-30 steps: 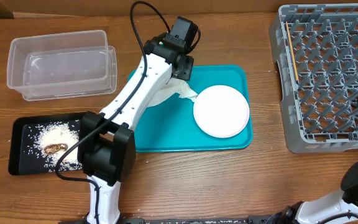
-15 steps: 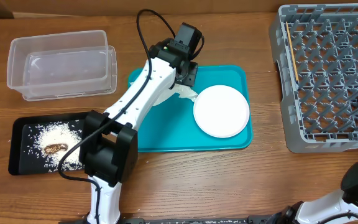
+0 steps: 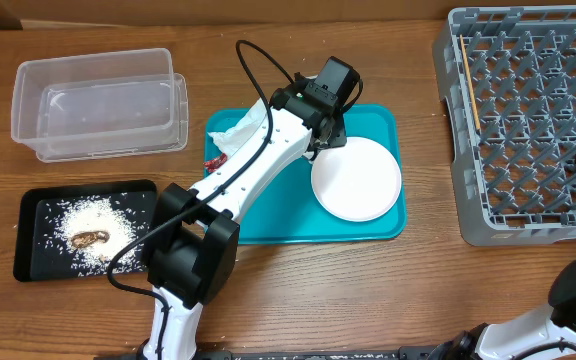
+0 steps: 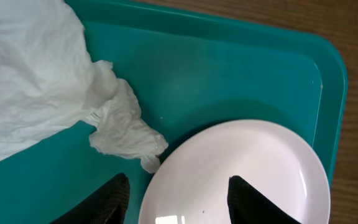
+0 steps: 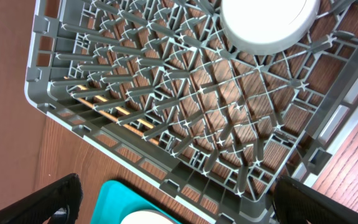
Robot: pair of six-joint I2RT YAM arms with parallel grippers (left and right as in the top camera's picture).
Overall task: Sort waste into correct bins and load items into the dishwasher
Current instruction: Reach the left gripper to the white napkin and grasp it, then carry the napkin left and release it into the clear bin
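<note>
One wooden table [image 3: 368,290] — teal tray [image 3: 298,225] centre, grey rack [image 3: 528,120] right.

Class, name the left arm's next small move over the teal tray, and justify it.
Probably lower the open left gripper and close on the rim of the white plate: its fingers hover either side of that edge, above the teal tray.

The left claw [image 3: 325,138] has moved to the right, away from the napkin [image 3: 240,128]. It now hangs over the top left edge of the white plate [image 3: 358,182]. The arm hid most of the napkin before, and now it shows on the teal tray [image 3: 383,125]. A small red wrapper [image 3: 211,161] shows beside it too.
</note>
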